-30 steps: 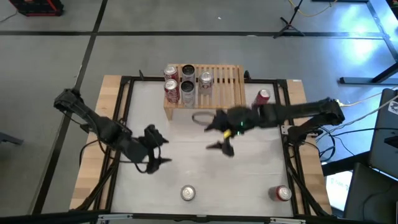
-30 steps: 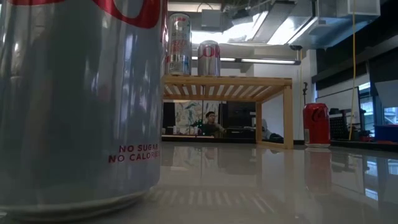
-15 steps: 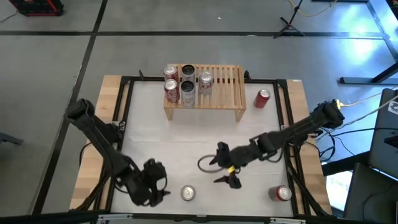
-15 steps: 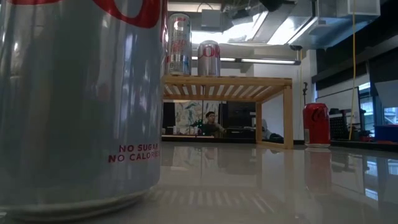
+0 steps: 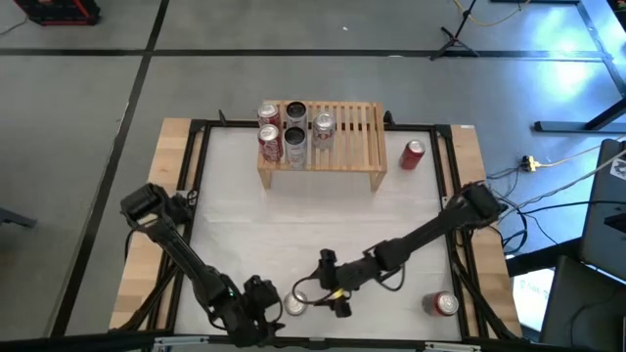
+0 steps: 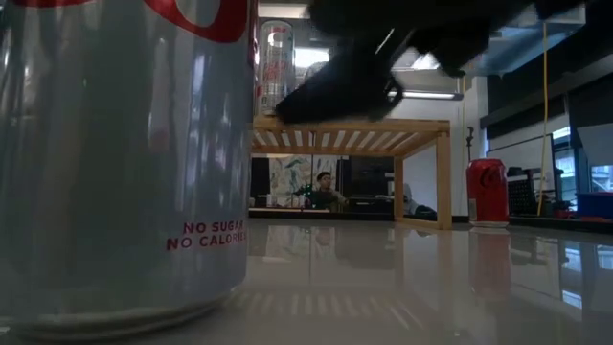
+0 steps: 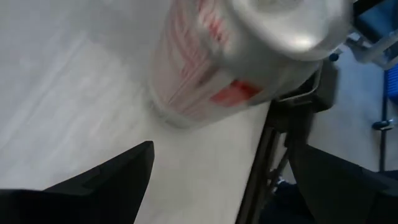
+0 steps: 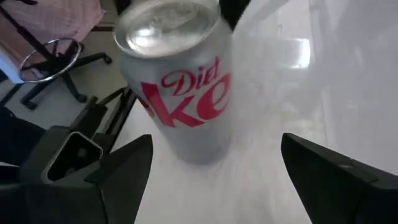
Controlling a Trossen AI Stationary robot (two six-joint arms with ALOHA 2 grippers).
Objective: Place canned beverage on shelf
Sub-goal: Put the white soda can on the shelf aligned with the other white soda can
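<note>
A silver Diet Coke can (image 5: 294, 304) stands upright on the white table near its front edge. It fills the left of the low view (image 6: 115, 163). My left gripper (image 5: 272, 305) is open just to the can's left, and its wrist view shows the can (image 7: 249, 50) ahead of the fingers. My right gripper (image 5: 325, 288) is open just to the can's right, facing the can (image 8: 180, 81), and shows as a dark shape (image 6: 383, 57) in the low view. Neither touches the can. The light-wood shelf (image 5: 337, 137) stands at the far middle on its side legs.
Several cans (image 5: 284, 132) stand on the shelf's left part. A red can (image 5: 414, 154) stands on the table right of the shelf, and another red can (image 5: 442, 304) at the front right. A black frame (image 5: 196, 176) runs around the table.
Both grippers have come down and toward the table's near edge, closing on the silver can from either side. The left came from the table's left middle, the right from in front of the shelf. Both have stayed open. The can has not moved.
</note>
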